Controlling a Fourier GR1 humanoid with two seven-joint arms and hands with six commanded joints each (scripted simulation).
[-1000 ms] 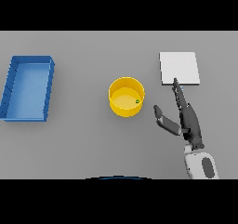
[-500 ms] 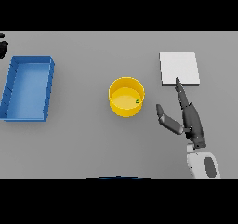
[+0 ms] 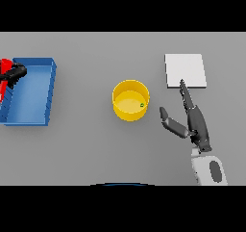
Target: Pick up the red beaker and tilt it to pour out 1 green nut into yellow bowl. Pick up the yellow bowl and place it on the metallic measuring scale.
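Observation:
A yellow bowl (image 3: 130, 100) stands mid-table with one small green nut (image 3: 142, 105) inside near its right wall. My right hand (image 3: 191, 119) lies open to the right of the bowl, fingers straight and pointing toward the flat metallic scale (image 3: 185, 70) at the back right, thumb spread toward the bowl without touching it. At the far left edge my left hand (image 3: 14, 73) is curled round the red beaker (image 3: 5, 77), which is mostly cut off by the frame edge, over the left side of the blue bin.
A blue rectangular bin (image 3: 30, 91) sits at the left of the grey table. The scale's front edge lies just under my right fingertips.
My left hand with the red beaker has come into view at the left edge, over the blue bin. The right hand has barely moved beside the bowl.

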